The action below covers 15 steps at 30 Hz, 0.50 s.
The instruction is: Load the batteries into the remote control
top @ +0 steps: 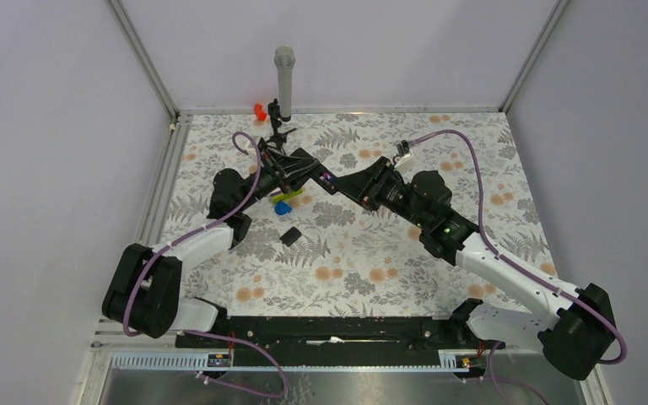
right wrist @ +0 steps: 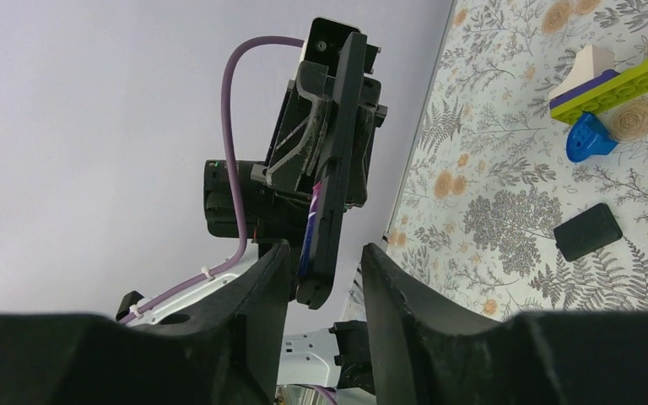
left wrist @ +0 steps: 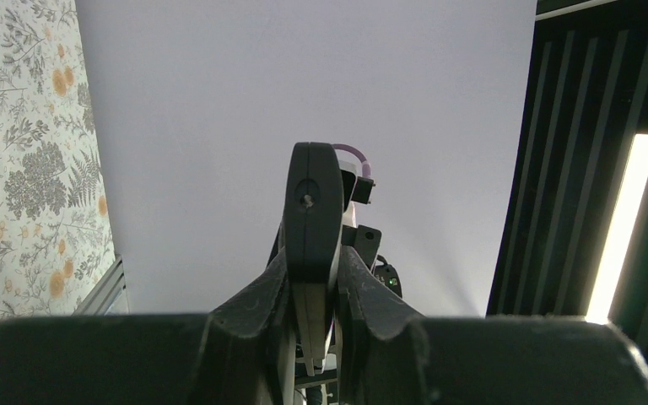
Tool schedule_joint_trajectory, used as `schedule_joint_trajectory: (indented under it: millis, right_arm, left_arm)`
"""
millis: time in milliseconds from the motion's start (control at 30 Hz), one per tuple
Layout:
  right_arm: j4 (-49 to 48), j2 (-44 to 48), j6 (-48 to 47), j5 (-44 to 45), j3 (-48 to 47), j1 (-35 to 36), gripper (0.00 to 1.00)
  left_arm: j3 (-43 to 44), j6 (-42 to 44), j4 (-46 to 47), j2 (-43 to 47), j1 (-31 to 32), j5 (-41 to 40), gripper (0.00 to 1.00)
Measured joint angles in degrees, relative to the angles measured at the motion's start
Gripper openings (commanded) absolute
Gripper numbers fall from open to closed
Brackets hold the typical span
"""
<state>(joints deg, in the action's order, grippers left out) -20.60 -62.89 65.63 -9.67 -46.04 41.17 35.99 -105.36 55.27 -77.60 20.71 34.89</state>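
Observation:
The remote control [top: 319, 179] is a slim black bar held in the air above the table's far middle. My left gripper [top: 297, 175] is shut on it; in the left wrist view its end [left wrist: 312, 211] sticks up between my left gripper's [left wrist: 314, 283] pinching fingers. In the right wrist view the remote [right wrist: 337, 160] stands edge-on with a purple-blue strip [right wrist: 310, 228] on its side. My right gripper [right wrist: 325, 257] is open, its fingers either side of the remote's lower end, closer to the left finger. It also shows in the top view [top: 348, 186].
A small flat black square piece [top: 290, 235] lies on the floral table, also in the right wrist view [right wrist: 588, 230]. Green, purple and blue toy blocks [right wrist: 612, 84] lie beside it. A grey microphone [top: 284, 76] on its stand and a red item [top: 259, 110] are at the back.

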Motion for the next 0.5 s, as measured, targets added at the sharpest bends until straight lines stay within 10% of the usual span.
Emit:
schedule_joint_trajectory:
  millis: [267, 500]
  right_arm:
    - [0.7, -0.1, -0.5, 0.0, -0.1, 0.0, 0.54]
    - [3.5, -2.6, -1.7, 0.2, -2.8, 0.0, 0.31]
  left_arm:
    - [0.1, 1.5, -1.9, 0.3, 0.2, 0.0, 0.0]
    - [0.6, 5.9, -6.3, 3.1, 0.2, 0.0, 0.0]
